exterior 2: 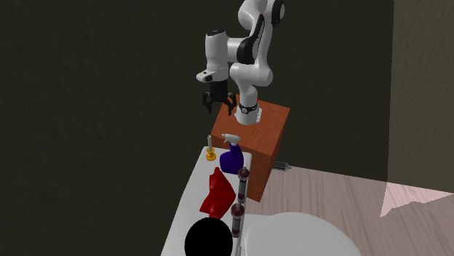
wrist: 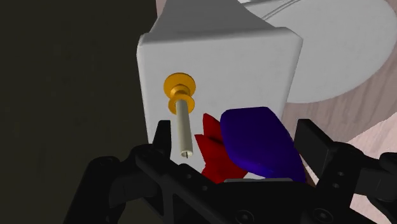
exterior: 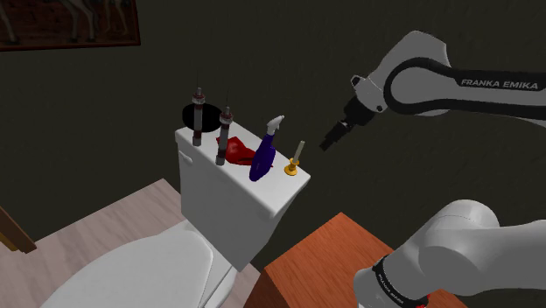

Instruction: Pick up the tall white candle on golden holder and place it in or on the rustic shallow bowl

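1. We see the gripper [exterior: 325, 143] spread wide and empty, in the air off the tank.
2. Candle [exterior: 296, 159] stands upright on the toilet tank lid [exterior: 278, 182] corner, beside the blue spray bottle [exterior: 265, 153].
3. Black bowl [exterior: 199, 115] sits at the lid's far end.

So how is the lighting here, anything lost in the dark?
Shoulder view: dim walls, yet the white toilet tank and candle stand out. Second exterior view: walls dark too, a brighter patch on the floor, the bowl a flat black disc. Wrist view: toilet tank evenly lit, candle clear against it.
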`<state>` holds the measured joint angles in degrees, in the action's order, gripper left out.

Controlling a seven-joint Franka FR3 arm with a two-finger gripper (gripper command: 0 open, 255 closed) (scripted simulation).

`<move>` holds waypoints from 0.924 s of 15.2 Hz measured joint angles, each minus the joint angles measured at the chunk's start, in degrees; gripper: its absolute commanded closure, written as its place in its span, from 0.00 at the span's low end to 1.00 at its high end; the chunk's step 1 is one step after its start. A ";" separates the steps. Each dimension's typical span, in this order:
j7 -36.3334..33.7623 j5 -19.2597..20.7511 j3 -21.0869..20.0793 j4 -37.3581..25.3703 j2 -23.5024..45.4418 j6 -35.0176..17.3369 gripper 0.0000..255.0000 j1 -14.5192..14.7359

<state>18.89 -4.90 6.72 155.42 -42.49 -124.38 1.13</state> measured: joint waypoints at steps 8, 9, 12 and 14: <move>14.72 -8.77 9.52 5.30 4.78 -24.47 0.00 9.12; 17.84 -10.64 12.82 5.09 6.92 -28.30 0.00 12.41; 18.29 -10.93 13.01 5.01 7.61 -28.72 0.00 12.61; 18.82 -11.56 13.98 4.66 9.80 -29.22 0.00 13.31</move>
<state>37.71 -16.46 20.71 160.08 -32.70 -153.60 14.44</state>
